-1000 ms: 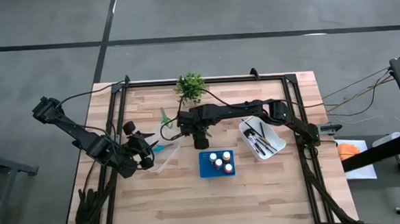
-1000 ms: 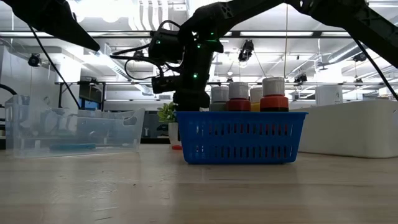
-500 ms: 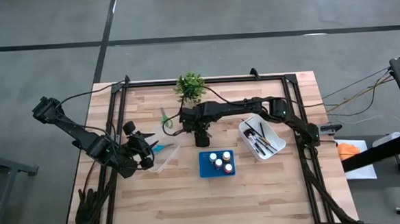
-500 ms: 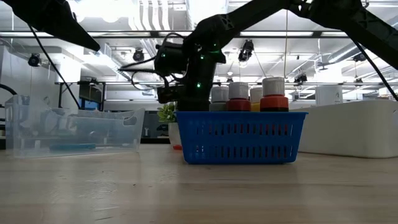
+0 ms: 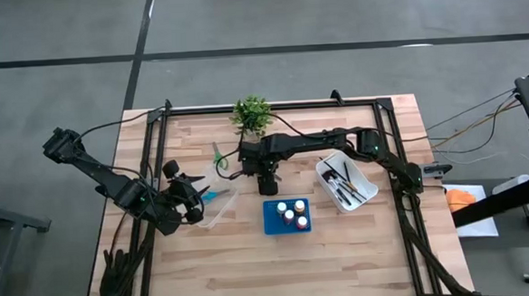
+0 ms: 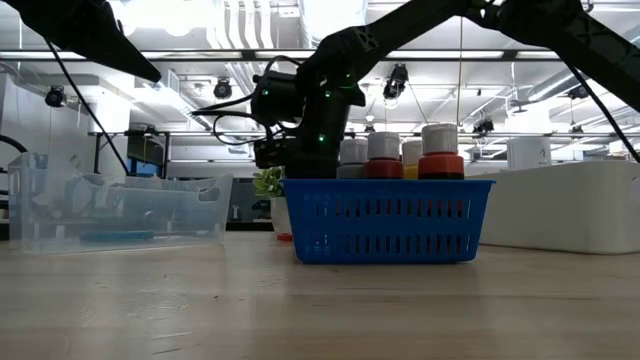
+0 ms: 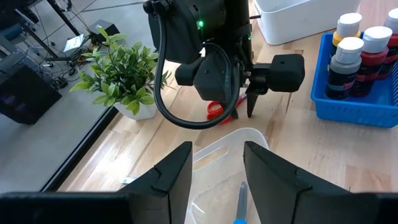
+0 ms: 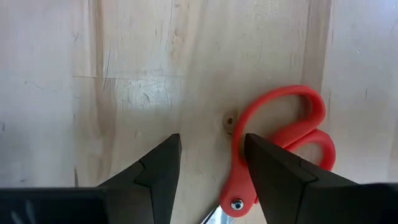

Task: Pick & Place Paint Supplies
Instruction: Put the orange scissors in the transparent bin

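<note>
Red-handled scissors (image 8: 280, 140) lie flat on the wooden table, behind the blue basket (image 5: 287, 217) of paint bottles (image 7: 357, 46). My right gripper (image 8: 211, 171) points down over them, open. The pivot (image 8: 237, 204) lies between the fingers and the handle loops beside one finger, which are not seen to touch them. In the left wrist view the scissors (image 7: 217, 112) lie just under that gripper (image 7: 244, 107). My left gripper (image 7: 217, 168) waits open over a clear container (image 7: 249, 132) holding blue scissors (image 7: 239, 208).
A white tray (image 5: 362, 193) with brushes (image 5: 341, 180) stands right of the basket. A potted plant (image 5: 252, 114) is at the far edge. Green scissors (image 5: 218, 156) lie between the plant and the clear container (image 5: 221, 209). A black frame (image 5: 271, 106) borders the table.
My right gripper has sunk a little toward the table over the red scissors and has tipped slightly. The scissors have stayed where they lay.
</note>
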